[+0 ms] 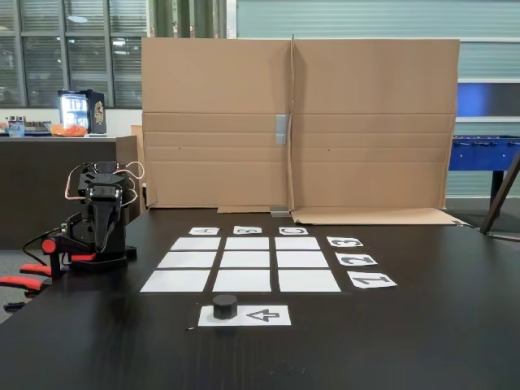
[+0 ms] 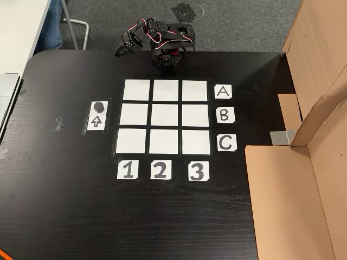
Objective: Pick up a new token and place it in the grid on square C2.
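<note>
The token, a small black puck, rests on a white sheet with an arrow beside the grid's row 1. All nine white cells of the grid are bare. Square C2 lies in line with the "C" label and the "2" label. My gripper is held out to the token's side of the arm's base at the table edge beyond row A. It looks shut and holds nothing, and it is far from the token.
A tall cardboard screen stands on the table beyond the 3 side of the grid. Red clamps hold the arm's base. A scrap of tape lies on the dark tabletop.
</note>
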Controlling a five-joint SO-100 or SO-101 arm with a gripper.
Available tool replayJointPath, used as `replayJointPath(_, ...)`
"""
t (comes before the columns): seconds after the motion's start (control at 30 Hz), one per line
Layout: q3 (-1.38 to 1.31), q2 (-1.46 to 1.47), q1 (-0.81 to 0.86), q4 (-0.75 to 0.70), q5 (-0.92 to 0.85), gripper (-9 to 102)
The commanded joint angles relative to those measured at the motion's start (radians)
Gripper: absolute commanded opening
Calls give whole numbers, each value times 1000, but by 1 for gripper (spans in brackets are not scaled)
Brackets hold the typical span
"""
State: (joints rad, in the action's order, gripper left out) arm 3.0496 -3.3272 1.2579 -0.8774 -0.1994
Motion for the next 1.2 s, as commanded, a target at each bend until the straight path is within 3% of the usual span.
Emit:
replayJointPath(0.0, -5, -5, -6, -3, -6, -1)
replayJointPath(0.63, -25, 3, -9, -12, -8, 0)
replayJointPath(0.77, -112, 126, -15, -14, -15, 7)
replayJointPath(1.17, -517, 520, -78, -87, -15, 11)
